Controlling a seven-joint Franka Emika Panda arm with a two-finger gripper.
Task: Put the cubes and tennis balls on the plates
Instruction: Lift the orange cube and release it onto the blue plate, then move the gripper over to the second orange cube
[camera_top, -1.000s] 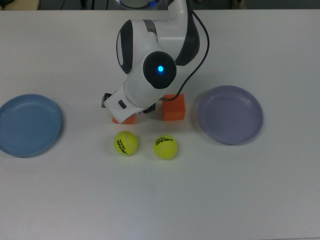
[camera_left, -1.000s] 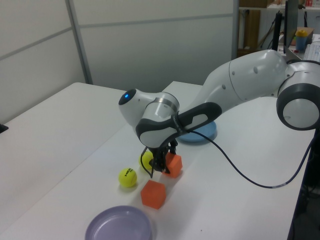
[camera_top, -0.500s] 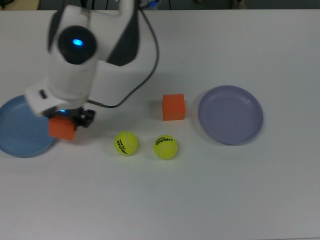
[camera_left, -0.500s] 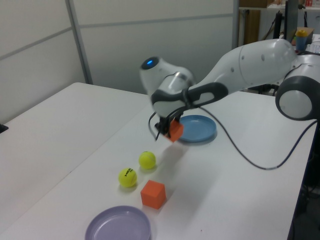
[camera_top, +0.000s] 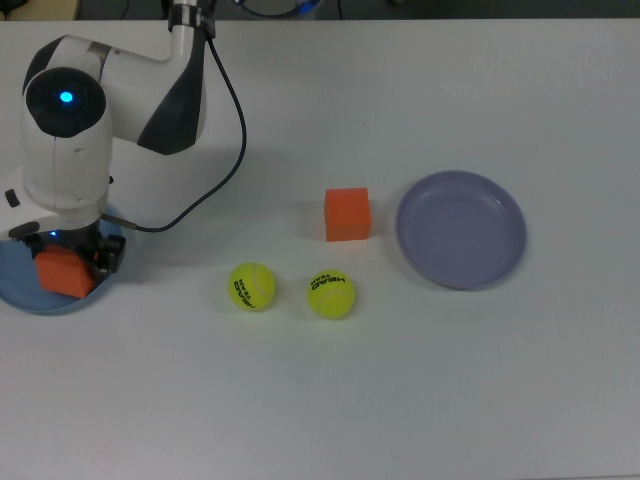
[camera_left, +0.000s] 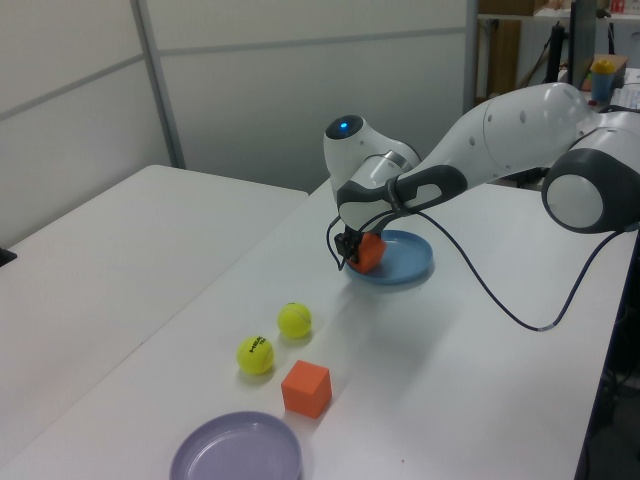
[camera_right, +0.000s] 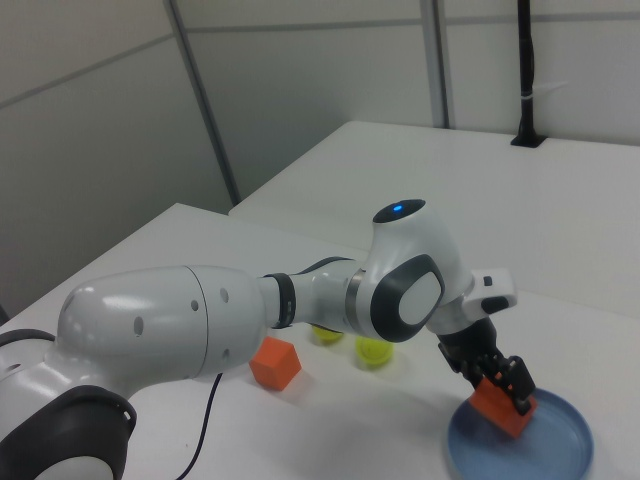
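Right view: tool (camera_right: 497, 385) releases matte orange cube (camera_right: 502, 407).

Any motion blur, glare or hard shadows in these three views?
Top view: sharp, flat light, only a faint shadow beside the loose cube. Left view: crisp, soft shadow under the blue plate. Right view: the arm is sharp, the cube being released casts a soft shadow on the plate; no glare.

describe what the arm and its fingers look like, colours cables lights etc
The arm is glossy white with rounded, bulbous segments and dark grey joint bands. A small blue light glows on its wrist housing. A thin black cable loops loosely along it. The gripper at the end is black, with short dark fingers.
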